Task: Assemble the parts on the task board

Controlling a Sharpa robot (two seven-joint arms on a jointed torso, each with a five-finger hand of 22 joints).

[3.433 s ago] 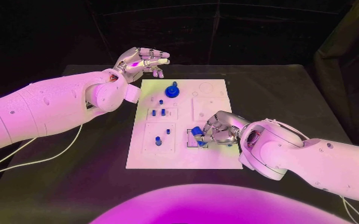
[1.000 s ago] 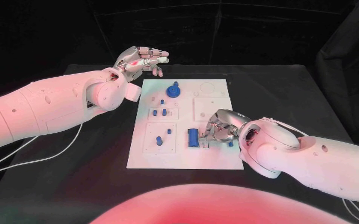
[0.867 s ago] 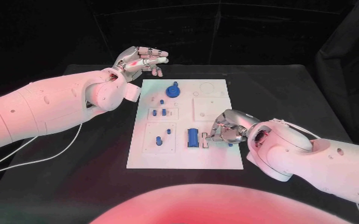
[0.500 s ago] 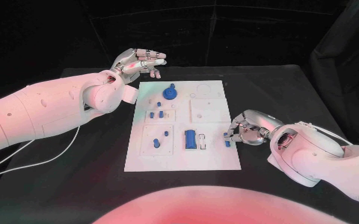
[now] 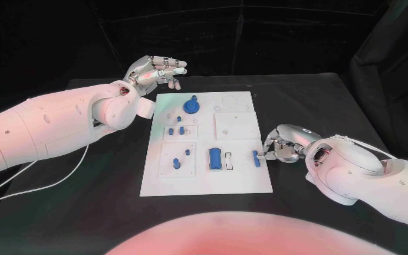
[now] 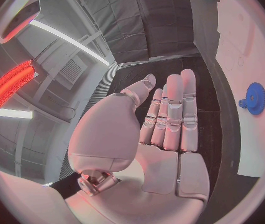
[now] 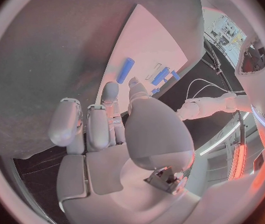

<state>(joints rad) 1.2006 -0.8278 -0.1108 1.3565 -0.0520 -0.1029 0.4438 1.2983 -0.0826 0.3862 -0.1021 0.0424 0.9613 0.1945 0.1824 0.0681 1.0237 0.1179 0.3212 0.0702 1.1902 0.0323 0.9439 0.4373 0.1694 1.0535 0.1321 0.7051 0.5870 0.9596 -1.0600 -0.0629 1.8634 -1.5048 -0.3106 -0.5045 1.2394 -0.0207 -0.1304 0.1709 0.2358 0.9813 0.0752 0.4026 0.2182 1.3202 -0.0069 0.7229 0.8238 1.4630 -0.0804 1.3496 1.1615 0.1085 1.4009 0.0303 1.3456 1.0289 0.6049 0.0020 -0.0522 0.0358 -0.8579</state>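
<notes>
The white task board [image 5: 242, 175] lies in the middle of the table. On it stand a blue gear [image 5: 192, 106] at the far end, small blue pegs [image 5: 177, 130] on the left side, and a blue block [image 5: 217, 159] near the middle. A short blue part [image 5: 255, 158] lies near the board's right edge. My right hand [image 5: 285, 143] hovers at that edge with its fingers loosely curled beside this part and nothing in its grasp; the part [image 7: 125, 70] lies just past the fingertips. My left hand [image 5: 155, 73] hovers open beyond the board's far left corner, holding nothing.
A thin white cable [image 5: 51, 175] trails over the black table [image 5: 323, 98] under my left arm. The left wrist view shows the gear [image 6: 254, 98] on the board [image 6: 244, 50] beyond the flat palm of the left hand [image 6: 163, 134].
My right hand let go of the blue block, which now lies flat in the board's middle, and drew back right to the board's edge. A short blue part now lies beside it. The left hand kept still.
</notes>
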